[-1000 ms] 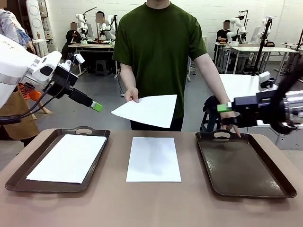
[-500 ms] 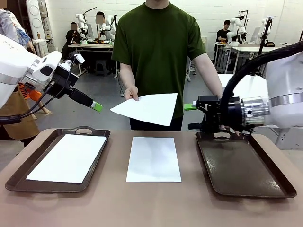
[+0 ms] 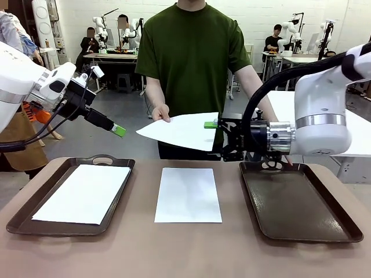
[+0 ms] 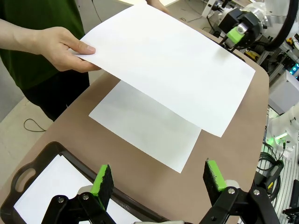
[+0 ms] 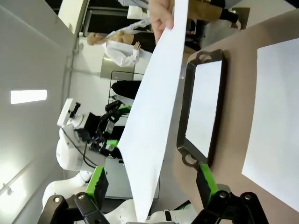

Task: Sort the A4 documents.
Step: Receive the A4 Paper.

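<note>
While the front view shows the right gripper [image 3: 213, 139] side-on at the right edge of the held sheet [image 3: 179, 132], the right wrist view adds detail. There its 2 green pads stand wide apart, and the sheet's edge [image 5: 154, 116] runs down between them, pressed by neither. The left wrist view looks down on the same sheet from above. In it the person's hand [image 4: 60, 46] pinches 1 corner, thumb on top. The left gripper [image 4: 159, 177] also has its jaws spread, with nothing between them.

In the front view that gripper hangs in the air over the far end of the left tray [image 3: 104, 159], apart from the held sheet.

The table [image 3: 185, 249] is a brown surface. On it lie the middle sheet [image 3: 188, 194], flat between the trays, and the tray sheet [image 3: 84, 193], flat inside the left tray. The right tray [image 3: 295, 202] is bare. Behind the person is a workshop with white walls, a grey floor and other tables where people sit.

A strip of bare table separates the middle sheet from each tray. The held sheet floats above the table's far edge, well clear of the middle sheet, with its right edge just left of the right tray's handle.
</note>
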Action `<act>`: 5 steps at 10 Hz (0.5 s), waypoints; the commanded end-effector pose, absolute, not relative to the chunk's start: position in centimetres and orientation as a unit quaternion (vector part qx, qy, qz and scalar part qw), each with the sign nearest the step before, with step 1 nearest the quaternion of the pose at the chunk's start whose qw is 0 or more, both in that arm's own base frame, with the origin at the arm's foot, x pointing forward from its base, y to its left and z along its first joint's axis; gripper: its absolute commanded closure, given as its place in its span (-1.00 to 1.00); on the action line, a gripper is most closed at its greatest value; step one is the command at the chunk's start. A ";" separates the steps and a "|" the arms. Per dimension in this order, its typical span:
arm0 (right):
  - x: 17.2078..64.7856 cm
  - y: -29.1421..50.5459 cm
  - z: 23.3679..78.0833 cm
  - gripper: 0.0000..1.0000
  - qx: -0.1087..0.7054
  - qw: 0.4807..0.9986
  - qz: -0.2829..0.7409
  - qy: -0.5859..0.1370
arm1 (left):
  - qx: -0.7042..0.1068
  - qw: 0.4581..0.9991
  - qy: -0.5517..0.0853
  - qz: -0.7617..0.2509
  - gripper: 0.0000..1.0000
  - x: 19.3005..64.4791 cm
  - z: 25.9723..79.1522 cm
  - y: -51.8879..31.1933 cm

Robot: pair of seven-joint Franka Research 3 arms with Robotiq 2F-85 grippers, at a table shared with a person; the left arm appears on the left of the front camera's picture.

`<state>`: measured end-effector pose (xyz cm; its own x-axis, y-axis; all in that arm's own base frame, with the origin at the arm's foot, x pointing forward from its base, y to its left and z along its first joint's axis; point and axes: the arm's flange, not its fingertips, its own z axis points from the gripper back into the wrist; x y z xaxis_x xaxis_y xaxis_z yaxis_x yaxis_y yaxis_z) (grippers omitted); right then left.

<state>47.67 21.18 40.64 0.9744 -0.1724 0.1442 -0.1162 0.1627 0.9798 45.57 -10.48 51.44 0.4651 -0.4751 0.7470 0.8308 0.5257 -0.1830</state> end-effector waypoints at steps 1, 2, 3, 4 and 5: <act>49.6 22.5 40.1 -1.00 0.654 0.746 -0.054 -0.114 | -0.274 0.810 -0.325 -0.403 -1.00 45.5 51.5 -10.4; 50.4 22.8 39.9 -1.00 0.655 0.744 -0.065 -0.114 | -0.274 0.810 -0.325 -0.403 -1.00 45.5 51.5 -10.4; 50.9 22.8 39.8 -1.00 0.655 0.743 -0.072 -0.114 | -0.274 0.810 -0.325 -0.403 -1.00 45.5 51.5 -10.4; 51.5 22.6 39.4 -1.00 0.656 0.742 -0.080 -0.112 | -0.274 0.810 -0.325 -0.403 -1.00 45.5 51.5 -10.4; 52.1 22.5 39.1 -1.00 0.655 0.743 -0.088 -0.108 | -0.274 0.810 -0.325 -0.403 -1.00 45.5 51.5 -10.4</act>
<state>51.18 21.94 39.26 0.9679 -0.2392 0.0778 -0.0441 0.1435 0.9887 45.57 -10.47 51.44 0.4651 -0.4750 0.7470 0.8308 0.5257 -0.1829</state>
